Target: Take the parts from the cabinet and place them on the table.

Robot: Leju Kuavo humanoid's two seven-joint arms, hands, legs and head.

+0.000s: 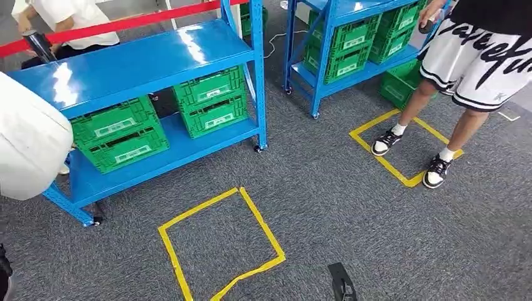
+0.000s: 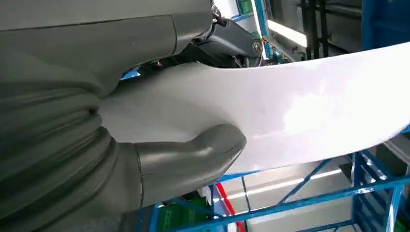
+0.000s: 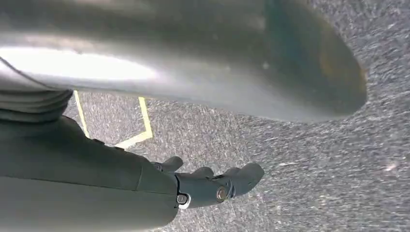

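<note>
White curved part [image 2: 300, 116] gripped by left hand [image 2: 145, 159], right hand [image 3: 212, 186] seemingly empty

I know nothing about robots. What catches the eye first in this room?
Two bright blue shelf racks hold green crates. Yellow tape squares mark the grey carpet, and a person in white shorts stands on the far one. The left robot hand grips a large white part.
</note>
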